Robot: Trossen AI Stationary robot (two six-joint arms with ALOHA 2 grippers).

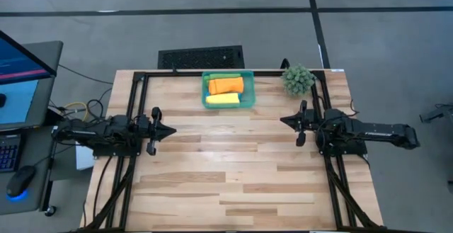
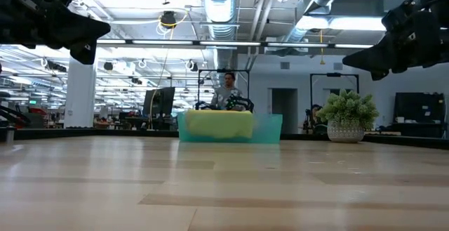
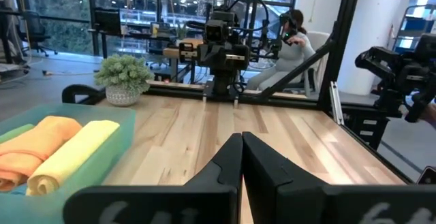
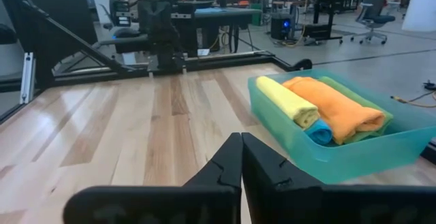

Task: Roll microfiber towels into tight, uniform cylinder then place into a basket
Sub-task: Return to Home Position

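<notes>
The teal basket [image 1: 247, 98] stands at the table's far middle. In it lie rolled towels: orange [image 4: 337, 105], yellow [image 4: 289, 101], blue [image 4: 319, 133] under them, green [image 1: 225, 76] along the far wall. My left gripper [image 1: 172, 129] hovers at the table's left side, shut and holding nothing, pointing level toward the right. My right gripper [image 1: 284, 120] hovers at the right side, shut and holding nothing, pointing level toward the left. Both are clear of the basket and the table.
A spiky green plant ball in a pot [image 1: 298, 79] stands at the far right, close to my right arm. Black frame rails [image 1: 134, 91] run along the table's left, far and right edges. Bare wood [image 1: 233, 169] spreads between the grippers and toward the near edge.
</notes>
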